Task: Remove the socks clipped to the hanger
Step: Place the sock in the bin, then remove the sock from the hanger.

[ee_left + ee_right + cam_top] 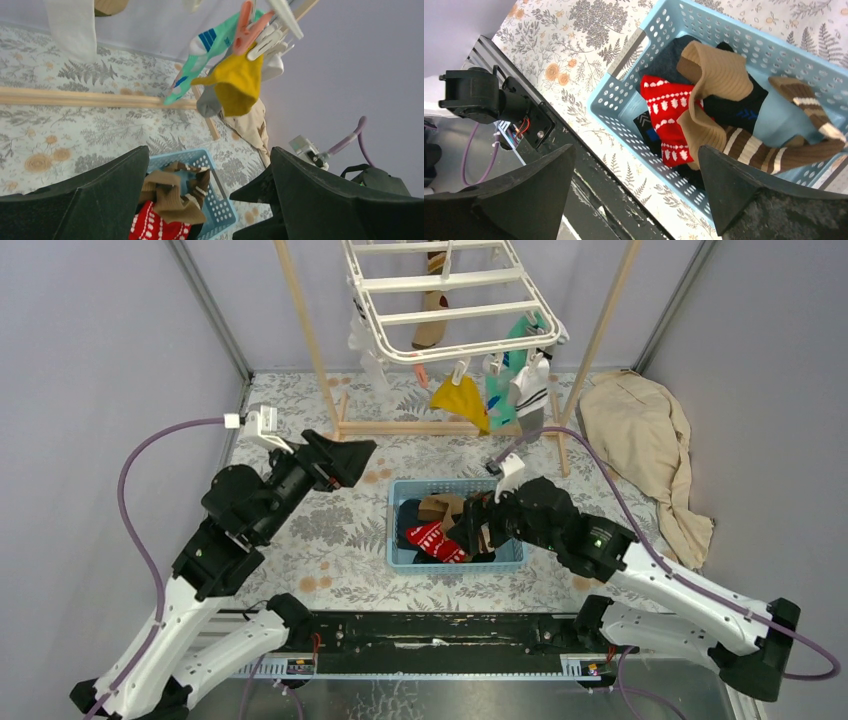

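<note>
The white hanger (440, 302) hangs at the back from a wooden rack. Clipped to it are a yellow sock (461, 399), a teal sock (502, 380), a white striped sock (531, 390) and a brown one (432, 322). In the left wrist view the yellow sock (237, 82) and the teal sock (200, 55) hang ahead and above. My left gripper (360, 454) (209, 152) is open and empty, left of the basket. My right gripper (470, 525) (636, 149) is open and empty over the basket's near side. Red (669, 105), tan (714, 75) and brown-striped socks (764, 150) lie in the basket.
The blue perforated basket (505, 558) (614, 95) sits mid-table. The wooden rack's poles (305, 330) and base bar (420, 427) stand behind it. A beige cloth (640, 435) lies at the right. A black rail (430, 630) runs along the near edge.
</note>
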`<state>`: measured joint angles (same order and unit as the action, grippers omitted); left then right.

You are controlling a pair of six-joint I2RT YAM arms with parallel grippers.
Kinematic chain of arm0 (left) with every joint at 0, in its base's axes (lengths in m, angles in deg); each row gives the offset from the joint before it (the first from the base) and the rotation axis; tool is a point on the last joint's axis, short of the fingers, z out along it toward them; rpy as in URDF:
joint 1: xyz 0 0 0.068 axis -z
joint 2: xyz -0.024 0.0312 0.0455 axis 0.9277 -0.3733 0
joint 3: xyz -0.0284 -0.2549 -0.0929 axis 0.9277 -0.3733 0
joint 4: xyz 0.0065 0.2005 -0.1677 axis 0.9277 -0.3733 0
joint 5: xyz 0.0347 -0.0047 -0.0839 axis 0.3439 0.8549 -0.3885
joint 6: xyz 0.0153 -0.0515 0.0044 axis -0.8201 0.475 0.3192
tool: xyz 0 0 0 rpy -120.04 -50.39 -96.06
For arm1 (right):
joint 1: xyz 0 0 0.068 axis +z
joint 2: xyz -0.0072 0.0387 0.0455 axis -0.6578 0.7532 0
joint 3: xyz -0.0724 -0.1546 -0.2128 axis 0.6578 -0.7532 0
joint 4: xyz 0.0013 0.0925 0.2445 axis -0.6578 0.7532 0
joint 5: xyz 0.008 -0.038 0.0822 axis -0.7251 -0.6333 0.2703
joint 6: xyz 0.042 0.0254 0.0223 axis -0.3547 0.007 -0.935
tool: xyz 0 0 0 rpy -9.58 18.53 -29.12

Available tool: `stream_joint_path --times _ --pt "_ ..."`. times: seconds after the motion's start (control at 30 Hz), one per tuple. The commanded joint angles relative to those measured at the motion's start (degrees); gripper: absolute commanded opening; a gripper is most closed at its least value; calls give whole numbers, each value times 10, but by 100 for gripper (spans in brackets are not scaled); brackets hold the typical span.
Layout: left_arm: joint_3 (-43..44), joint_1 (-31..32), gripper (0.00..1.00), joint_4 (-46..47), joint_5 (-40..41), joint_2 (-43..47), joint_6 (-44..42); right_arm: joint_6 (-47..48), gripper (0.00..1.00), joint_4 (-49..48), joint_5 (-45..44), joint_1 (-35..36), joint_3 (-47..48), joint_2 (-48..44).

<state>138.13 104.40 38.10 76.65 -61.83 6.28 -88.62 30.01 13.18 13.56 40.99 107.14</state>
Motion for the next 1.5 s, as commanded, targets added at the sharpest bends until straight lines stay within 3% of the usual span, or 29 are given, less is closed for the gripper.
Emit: stream_joint_path --times 0.0,0.53,1.23,1.47 --pt "-35 -2 99 -42 -19 42 21 -46 100 16 -13 1 -40 -47" --pt "-181 -2 99 -64 -45 114 92 -149 100 -42 -10 2 -243 -207" --pt "-228 -2 99 12 -92 63 74 -93 100 -21 -135 -1 -173 -158" --pt "-282 -2 99 86 -106 46 84 -83 100 -52 -61 -77 -145 -60"
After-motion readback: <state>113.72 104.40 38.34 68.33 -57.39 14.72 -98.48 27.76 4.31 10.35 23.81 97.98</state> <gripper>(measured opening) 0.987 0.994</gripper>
